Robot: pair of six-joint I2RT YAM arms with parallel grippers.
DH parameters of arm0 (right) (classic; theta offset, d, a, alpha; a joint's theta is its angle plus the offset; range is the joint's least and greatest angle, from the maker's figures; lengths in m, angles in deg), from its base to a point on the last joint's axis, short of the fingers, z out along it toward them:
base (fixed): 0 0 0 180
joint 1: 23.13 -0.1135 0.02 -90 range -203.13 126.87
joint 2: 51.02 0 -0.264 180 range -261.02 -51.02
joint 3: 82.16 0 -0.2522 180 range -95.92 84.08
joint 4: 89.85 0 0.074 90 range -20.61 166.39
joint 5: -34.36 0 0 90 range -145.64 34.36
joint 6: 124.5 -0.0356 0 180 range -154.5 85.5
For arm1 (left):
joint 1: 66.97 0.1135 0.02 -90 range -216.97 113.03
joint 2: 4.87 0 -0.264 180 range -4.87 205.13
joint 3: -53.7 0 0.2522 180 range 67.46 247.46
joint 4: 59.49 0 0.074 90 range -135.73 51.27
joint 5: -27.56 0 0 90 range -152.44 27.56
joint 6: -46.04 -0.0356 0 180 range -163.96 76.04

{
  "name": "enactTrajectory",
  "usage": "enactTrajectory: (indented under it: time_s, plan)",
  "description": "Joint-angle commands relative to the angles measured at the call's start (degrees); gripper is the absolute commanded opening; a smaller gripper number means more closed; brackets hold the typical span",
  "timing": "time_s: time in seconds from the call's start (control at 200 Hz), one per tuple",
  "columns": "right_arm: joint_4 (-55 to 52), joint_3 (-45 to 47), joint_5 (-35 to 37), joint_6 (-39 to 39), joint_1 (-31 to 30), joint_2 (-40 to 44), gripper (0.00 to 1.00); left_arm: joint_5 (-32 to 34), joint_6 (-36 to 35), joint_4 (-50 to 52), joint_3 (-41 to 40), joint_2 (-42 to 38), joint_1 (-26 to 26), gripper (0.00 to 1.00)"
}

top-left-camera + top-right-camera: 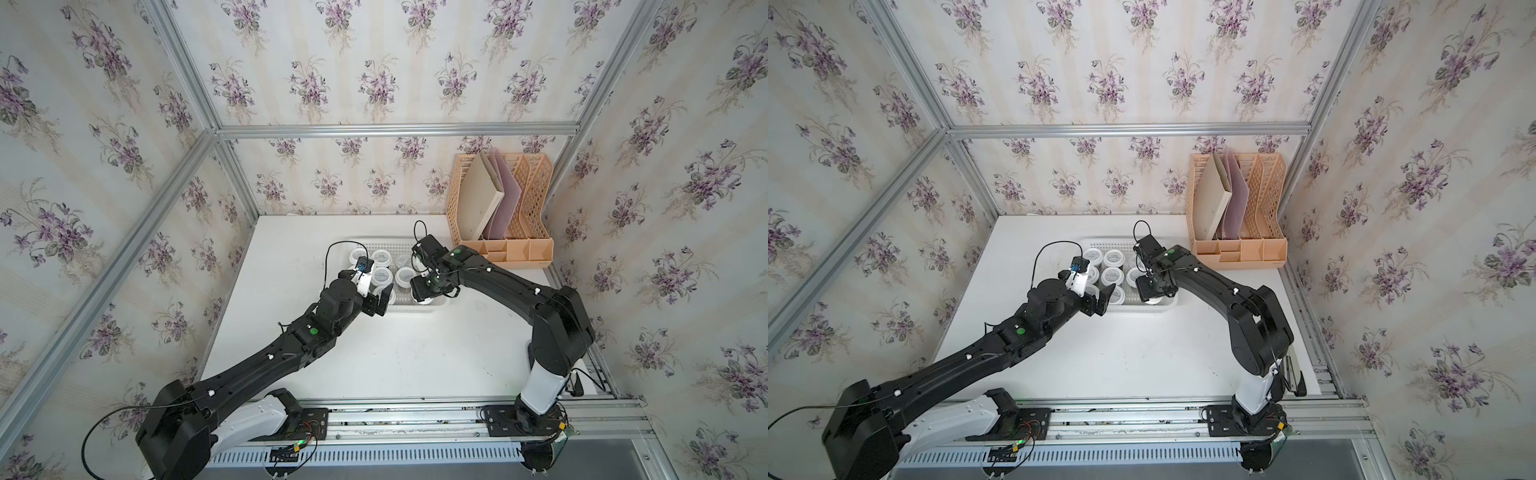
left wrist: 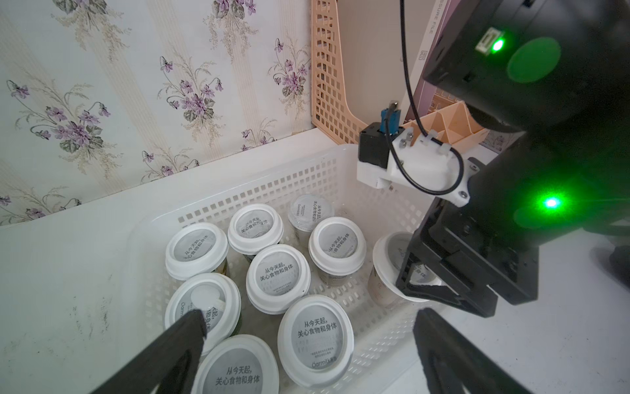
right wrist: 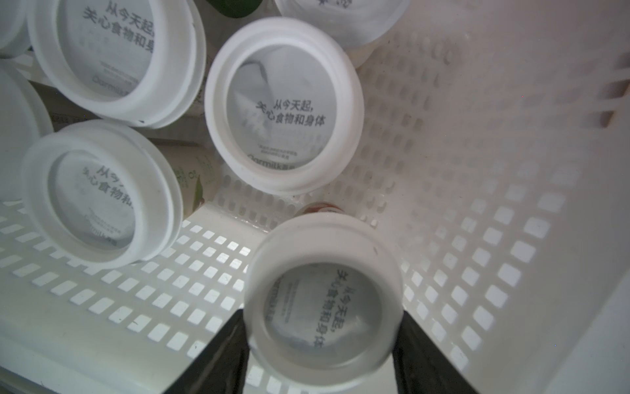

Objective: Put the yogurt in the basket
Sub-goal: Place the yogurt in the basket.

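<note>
right gripper (image 3: 322,344): jaws partly open and clamped across the lid of one yogurt cup (image 3: 324,296), one finger on each side. That cup is inside the basket (image 2: 259,191), at the near right corner, apart from the others. Can't tell if its base is down on the basket floor. The lid hides it in the right wrist view, and the gripper body covers it in both top views.

left gripper (image 2: 308,320): jaws wide apart, nothing in them, hovering over the near left cups.

The other eight cups (image 2: 278,278) stand upright in the basket in tight rows, lids touching or nearly so. That makes nine in, so the step in hand looks like release of the last one.

Handling, as a judgement:
- The cups are small and light, so load is no concern.
- The body looks like thin-wall plastic tapering downward. It likely dents under a hard squeeze and could slide out of a side grip.
- The lid is the stiffer part: a smooth white snap-on ring, wider than the body.
- Best hold is across the lid rim or just under its lip, so the lip acts as a stop.
- Moderate force only, since too much could pop the lid.
- Neighbours are tight, so approach from above.
- Release low, because a drop could tip the cup.
</note>
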Motion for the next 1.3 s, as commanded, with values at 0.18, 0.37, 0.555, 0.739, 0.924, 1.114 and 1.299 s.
enactTrajectory:
  time_s: [0.18,0.37,0.555,0.739,0.924,1.114,1.299]
  plan:
    - [-2.1,-2.8,0.8,0.2,-1.5,-2.2,0.66,0.1,-0.4,0.2,0.7,0.2,0.0,0.99]
    - [-3.1,-3.6,1.5,0.2,-2.1,-2.9,0.66,0.1,-0.4,0.3,0.7,0.2,0.0,0.99]
    - [-3.7,-3.9,1.5,0.3,-2.3,-3.3,0.66,0.1,-0.4,0.3,0.6,0.3,0.0,0.99]
    - [-4.9,-4.4,2.1,0.5,-2.4,-3.4,0.66,0.2,-0.4,0.2,0.6,0.2,0.0,0.99]
    - [-6.0,-5.1,2.9,1.0,-2.3,-3.4,0.66,0.1,-0.4,0.3,0.7,0.2,0.0,0.99]
    - [-5.7,-4.8,2.2,1.0,-2.3,-4.5,0.66,0.2,-0.3,0.2,0.5,0.0,0.0,0.99]
    - [-5.3,-4.6,2.0,1.2,-2.4,-4.2,0.66,0.2,-0.4,0.2,0.6,0.2,0.1,0.99]
